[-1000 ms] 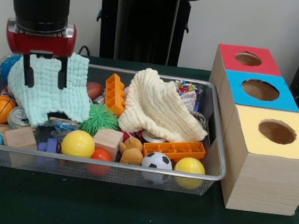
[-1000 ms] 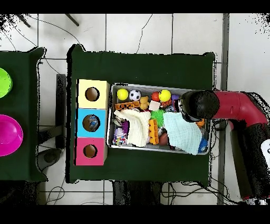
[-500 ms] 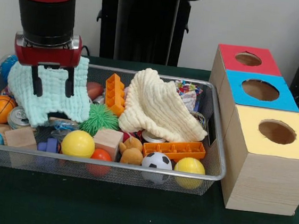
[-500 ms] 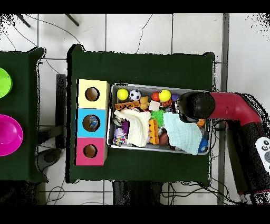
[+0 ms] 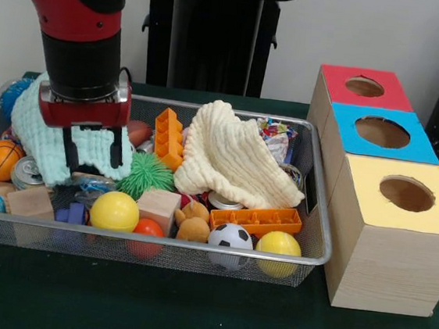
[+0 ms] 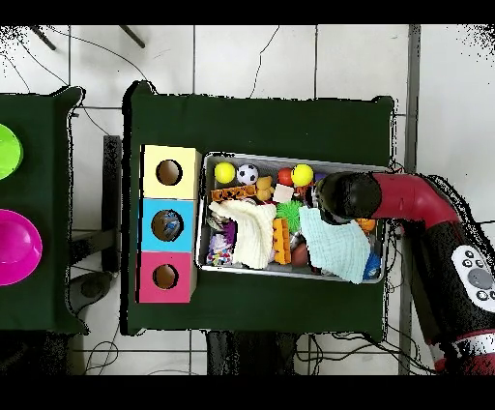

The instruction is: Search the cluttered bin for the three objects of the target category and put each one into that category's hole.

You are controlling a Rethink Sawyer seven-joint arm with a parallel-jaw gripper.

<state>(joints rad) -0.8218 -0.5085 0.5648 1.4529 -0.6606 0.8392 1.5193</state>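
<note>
The wire mesh bin [image 5: 319,222] lies on the green table, full of toys; it also shows in the overhead view [image 6: 290,159]. My gripper [image 5: 93,150] is open and empty. It hangs low inside the bin's left part, in front of a mint knitted cloth [image 5: 46,134] and just left of a green spiky ball [image 5: 147,174] and behind a yellow ball [image 5: 114,211]. In the overhead view the arm's wrist [image 6: 341,195] covers the gripper. The hole [image 5: 364,86] is in the red top of the farthest box at the right; it also shows in the overhead view [image 6: 165,277].
The bin also holds a cream knitted cloth [image 5: 232,158], orange bricks [image 5: 169,137], a soccer ball [image 5: 231,236], a basketball [image 5: 1,159], wooden blocks [image 5: 157,207], a can [image 5: 26,172] and a plush toy [image 5: 194,221]. Blue-topped [image 5: 381,132] and yellow-topped [image 5: 406,194] boxes stand beside the red one.
In the front view my gripper has come down and to the right, from above the mint cloth to low in the bin near the green spiky ball. It stays open and empty.
</note>
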